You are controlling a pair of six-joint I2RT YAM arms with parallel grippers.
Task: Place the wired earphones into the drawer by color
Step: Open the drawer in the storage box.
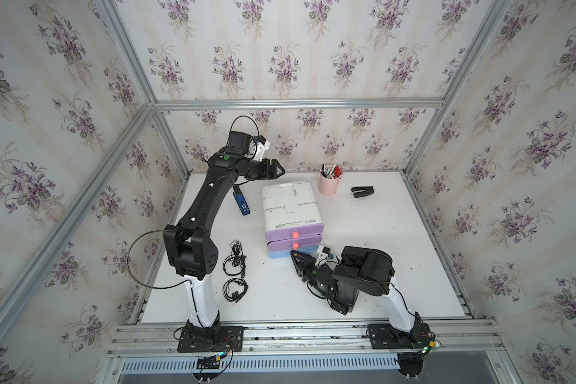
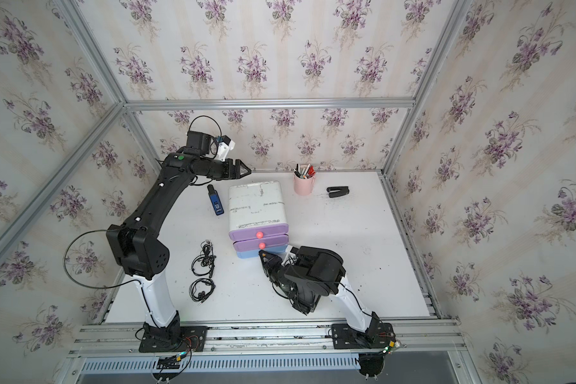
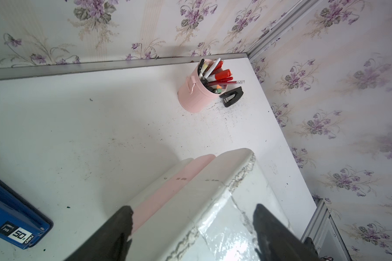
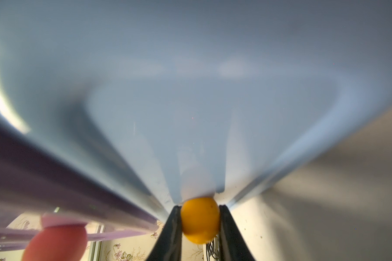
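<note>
Right jaws pinched knob on bottom drawer, table close beneath; left jaws spread over cabinet rear edge, earphones well apart.

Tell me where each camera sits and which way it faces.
Top views: high over the front edge, looking down; left arm, right arm, drawer unit, earphones show.
Left wrist: above the unit's back, facing pen cup and stapler; open left gripper shows.
Right wrist: close against the blue drawer; right gripper shut on its orange knob.
Shared: cup and stapler, in left wrist and top views.
</note>
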